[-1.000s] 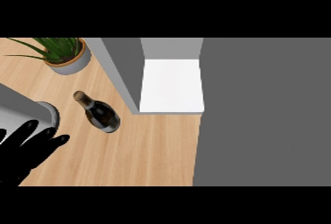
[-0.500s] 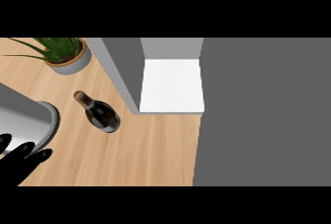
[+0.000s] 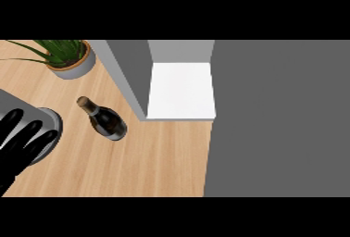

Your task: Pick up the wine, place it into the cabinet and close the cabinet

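The wine stands untouched on the desk, just left of the open cabinet and its white shelf; nothing of the task appears done, so lifting, placing and closing all remain. The left hand shows at the lower left, fingers straight and spread, holding nothing, apart from the bottle. The right hand is out of view.

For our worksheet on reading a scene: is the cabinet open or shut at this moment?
Open. The cabinet shows its white inside shelf, with the door swung aside; the wine bottle stands outside on the counter.
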{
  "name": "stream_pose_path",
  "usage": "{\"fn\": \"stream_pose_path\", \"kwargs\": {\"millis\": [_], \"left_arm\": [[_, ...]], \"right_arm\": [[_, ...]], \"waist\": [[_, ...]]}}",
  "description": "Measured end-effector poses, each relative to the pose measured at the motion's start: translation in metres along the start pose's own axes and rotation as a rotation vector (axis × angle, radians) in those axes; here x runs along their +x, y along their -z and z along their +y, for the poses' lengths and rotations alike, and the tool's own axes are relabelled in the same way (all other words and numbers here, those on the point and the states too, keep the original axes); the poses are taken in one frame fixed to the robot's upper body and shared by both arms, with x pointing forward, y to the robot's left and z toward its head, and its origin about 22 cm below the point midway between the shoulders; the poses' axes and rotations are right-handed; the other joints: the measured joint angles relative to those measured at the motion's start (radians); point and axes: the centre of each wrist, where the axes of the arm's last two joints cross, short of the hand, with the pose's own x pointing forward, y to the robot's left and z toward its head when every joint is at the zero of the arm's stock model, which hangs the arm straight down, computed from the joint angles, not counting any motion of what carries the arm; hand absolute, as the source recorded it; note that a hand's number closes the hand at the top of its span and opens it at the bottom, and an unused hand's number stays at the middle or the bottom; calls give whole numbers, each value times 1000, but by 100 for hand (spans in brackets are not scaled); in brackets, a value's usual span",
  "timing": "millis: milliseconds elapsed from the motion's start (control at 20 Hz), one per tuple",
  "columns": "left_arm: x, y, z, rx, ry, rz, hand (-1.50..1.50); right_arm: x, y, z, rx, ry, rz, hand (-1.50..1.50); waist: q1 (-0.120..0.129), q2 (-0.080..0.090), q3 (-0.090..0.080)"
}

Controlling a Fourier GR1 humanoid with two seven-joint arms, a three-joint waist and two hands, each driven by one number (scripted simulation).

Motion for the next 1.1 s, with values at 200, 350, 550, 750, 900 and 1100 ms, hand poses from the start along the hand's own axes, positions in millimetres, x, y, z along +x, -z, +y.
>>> {"fn": "stream_pose_path", "kwargs": {"millis": [200,350,550,750,900,1100], "left_arm": [[-1,1,22,52,30,6,-150],[-4,4,34,83,53,0,-150],[-15,2,56,142,87,-10,-150],[-23,-5,77,198,113,-6,-150],[-26,1,97,235,127,11,-150],[-41,1,119,262,148,35,-150]], "right_arm": [[-1,0,2,11,3,-6,-150],[3,4,4,12,7,-7,-150],[3,3,1,6,-10,-1,-150],[5,5,3,8,-6,-3,-150],[8,8,5,10,1,-9,-150],[10,10,6,14,-4,-4,-150]], "waist": [[-2,0,0],[-2,0,0],[-4,1,0],[-4,1,0],[-6,1,0],[-8,2,0]]}}
